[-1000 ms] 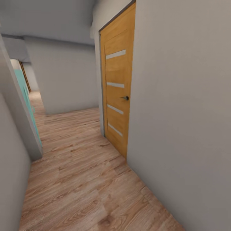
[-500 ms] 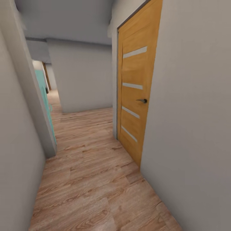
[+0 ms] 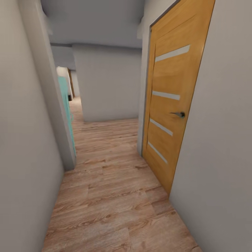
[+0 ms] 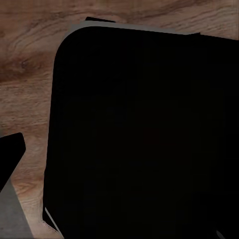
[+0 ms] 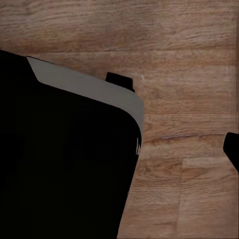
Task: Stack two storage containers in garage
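Observation:
The storage containers are out of view. I am in a narrow hallway with a light wood-plank floor point(image 3: 115, 196) and grey walls. Both wrist views look down at this plank floor past a large black part of my own body point(image 4: 144, 134) point(image 5: 64, 164). A dark tip that may be a finger point(image 4: 10, 149) pokes in at one edge of the left wrist view. A similar dark tip point(image 5: 232, 149) sits at the edge of the right wrist view. Neither view shows how the jaws stand.
A closed light-wood door point(image 3: 171, 105) with pale slits and a dark handle point(image 3: 179, 114) stands close on the right. A grey wall corner point(image 3: 52, 105) juts in on the left, with a teal panel point(image 3: 66, 105) behind it. The corridor runs ahead to a grey wall point(image 3: 108, 84) and bends left.
The whole head view has shifted: the door now sits further right and larger, and the left wall fills more of the picture. The camera moved; nothing in the hallway did.

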Tool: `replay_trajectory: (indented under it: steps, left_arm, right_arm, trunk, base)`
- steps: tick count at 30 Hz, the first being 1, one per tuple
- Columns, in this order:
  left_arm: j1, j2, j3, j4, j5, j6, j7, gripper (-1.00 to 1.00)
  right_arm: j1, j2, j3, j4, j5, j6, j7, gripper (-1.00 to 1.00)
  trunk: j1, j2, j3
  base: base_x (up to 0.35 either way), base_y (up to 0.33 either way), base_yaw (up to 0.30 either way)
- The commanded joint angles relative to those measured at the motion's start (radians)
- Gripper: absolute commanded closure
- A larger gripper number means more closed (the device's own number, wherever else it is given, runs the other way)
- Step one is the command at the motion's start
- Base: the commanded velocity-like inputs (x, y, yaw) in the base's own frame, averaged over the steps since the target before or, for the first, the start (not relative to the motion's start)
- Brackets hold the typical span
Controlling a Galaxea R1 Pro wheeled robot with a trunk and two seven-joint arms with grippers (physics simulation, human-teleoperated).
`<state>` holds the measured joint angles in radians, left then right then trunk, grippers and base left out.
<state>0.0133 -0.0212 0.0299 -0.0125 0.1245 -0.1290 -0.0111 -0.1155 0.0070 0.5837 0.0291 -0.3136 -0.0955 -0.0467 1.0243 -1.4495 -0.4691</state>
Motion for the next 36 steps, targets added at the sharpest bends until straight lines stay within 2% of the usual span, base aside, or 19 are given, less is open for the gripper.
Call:
replay_trajectory:
  steps: [1,12,23,36]
  left_arm:
    - [0.0,0.0,0.002,-0.001,0.007,-0.001,-0.001,-1.0]
    - [0.0,-0.001,0.002,-0.001,0.007,-0.001,-0.001,-1.0]
    - [0.0,-0.001,0.004,-0.001,0.009,-0.001,-0.001,-1.0]
    - [0.0,0.0,0.004,-0.001,0.009,-0.001,-0.001,-1.0]
  right_arm:
    - [-0.001,0.001,0.008,0.003,-0.009,-0.006,-0.001,-1.0]
    - [-0.001,-0.002,0.008,0.003,-0.009,-0.006,-0.001,-1.0]
    - [-0.001,-0.003,0.008,0.003,-0.009,-0.006,-0.001,-1.0]
    - [-0.001,-0.004,0.008,0.003,-0.009,-0.005,-0.001,-1.0]
  trunk:
    - [0.001,0.0,-0.001]
    - [0.001,0.0,-0.001]
    - [0.001,0.0,-0.001]
    - [0.001,0.0,-0.001]
  base:
    - [0.321,0.0,0.278]
    - [0.321,0.0,0.214]
    - [0.321,-0.029,0.016]
    - [0.321,-0.124,0.0]
